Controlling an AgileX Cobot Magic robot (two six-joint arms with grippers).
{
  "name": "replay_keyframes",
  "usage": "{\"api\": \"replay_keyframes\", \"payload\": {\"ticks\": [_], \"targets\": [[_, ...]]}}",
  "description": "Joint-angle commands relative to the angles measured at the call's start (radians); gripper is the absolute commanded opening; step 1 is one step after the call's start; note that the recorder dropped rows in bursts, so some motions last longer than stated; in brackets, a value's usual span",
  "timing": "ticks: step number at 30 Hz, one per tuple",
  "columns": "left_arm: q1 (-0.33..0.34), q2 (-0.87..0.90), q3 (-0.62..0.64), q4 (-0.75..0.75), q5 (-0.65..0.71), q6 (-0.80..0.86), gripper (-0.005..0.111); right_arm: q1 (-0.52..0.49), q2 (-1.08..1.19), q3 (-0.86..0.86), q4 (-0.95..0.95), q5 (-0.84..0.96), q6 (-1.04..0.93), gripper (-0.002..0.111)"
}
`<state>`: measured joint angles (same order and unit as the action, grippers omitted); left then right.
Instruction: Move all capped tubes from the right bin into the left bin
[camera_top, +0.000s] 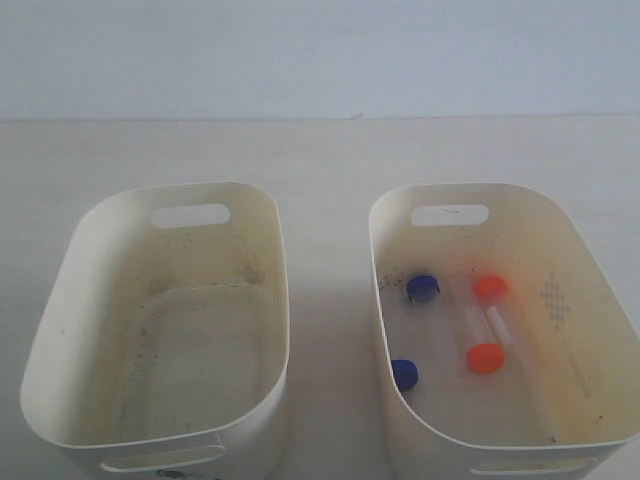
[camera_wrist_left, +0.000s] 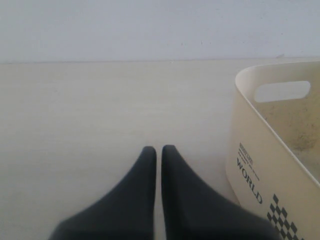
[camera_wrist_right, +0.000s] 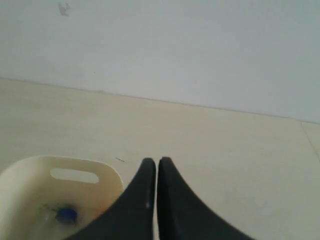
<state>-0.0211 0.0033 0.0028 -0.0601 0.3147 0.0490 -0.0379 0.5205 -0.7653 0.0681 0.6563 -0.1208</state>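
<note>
Nothing has crossed over yet: all four capped tubes (camera_top: 470, 325) lie in the right bin (camera_top: 600, 262), at 4 o'clock in the exterior view, while the left bin (camera_top: 58, 312), at 8 o'clock, holds only dark speckled grime on its floor and back wall. Inside the right bin, the first blue cap (camera_top: 423, 288) sits toward 10 o'clock and the second blue cap (camera_top: 405, 373) toward 8 o'clock, close to the inner wall. The first orange-red cap (camera_top: 491, 289) lies near 12 o'clock and the second orange-red cap (camera_top: 485, 358) near the middle of the floor. The clear tube bodies are faint against the plastic, so whether they touch cannot be told. A dotted diamond marks the wall at 3 o'clock.

Neither arm shows in the exterior view. The left gripper (camera_wrist_left: 159, 150) hangs over the bare table (camera_wrist_left: 90, 110) with its jaws pressed together on nothing, the left bin's printed outer wall just beside it. The right gripper (camera_wrist_right: 156, 162) is likewise closed and empty, above the table outside the right bin's rim, with one blue cap visible within. By this picture, four transfers are left and none is done; the right gripper looks nearest to the first pick.
</note>
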Motion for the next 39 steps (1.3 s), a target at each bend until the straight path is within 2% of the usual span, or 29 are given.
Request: {"api": "replay_keyframes", "payload": {"ticks": [1, 3, 8, 12, 19, 22, 24, 27, 33, 36, 39], "targets": [[0.001, -0.003, -0.003, -0.012, -0.008, 0.005, 0.004, -0.002, 0.012, -0.005, 0.205, -0.064, 0.000, 0.001], [0.001, -0.003, -0.003, -0.012, -0.008, 0.005, 0.004, -0.002, 0.036, -0.005, 0.344, -0.073, -0.061, 0.001], [0.001, -0.003, -0.003, -0.012, -0.008, 0.005, 0.004, -0.002, 0.148, -0.005, 0.642, -0.042, -0.445, 0.001], [0.001, -0.003, -0.003, -0.012, -0.008, 0.005, 0.004, 0.000, 0.267, -0.029, 0.662, 0.019, -0.464, 0.000], [0.001, -0.003, -0.003, -0.012, -0.008, 0.005, 0.004, 0.002, 0.443, -0.186, 0.646, 0.211, -0.432, 0.000], [0.001, -0.003, -0.003, -0.012, -0.008, 0.005, 0.004, 0.041, 0.495, -0.255, 0.489, 0.265, -0.248, 0.000], [0.001, -0.003, -0.003, -0.012, -0.008, 0.005, 0.004, 0.092, 0.540, -0.300, 0.327, 0.325, -0.081, 0.000], [0.001, -0.003, -0.003, -0.012, -0.008, 0.005, 0.004, 0.188, 0.607, -0.349, 0.154, 0.416, 0.051, 0.000], [0.001, -0.003, -0.003, -0.012, -0.008, 0.005, 0.004, 0.407, 0.723, -0.365, -0.015, 0.452, 0.173, 0.000], [0.001, -0.003, -0.003, -0.012, -0.008, 0.005, 0.004, 0.460, 0.769, -0.365, -0.052, 0.453, 0.230, 0.000], [0.001, -0.003, -0.003, -0.012, -0.008, 0.005, 0.004, 0.466, 0.810, -0.365, -0.050, 0.459, 0.245, 0.000]]}}
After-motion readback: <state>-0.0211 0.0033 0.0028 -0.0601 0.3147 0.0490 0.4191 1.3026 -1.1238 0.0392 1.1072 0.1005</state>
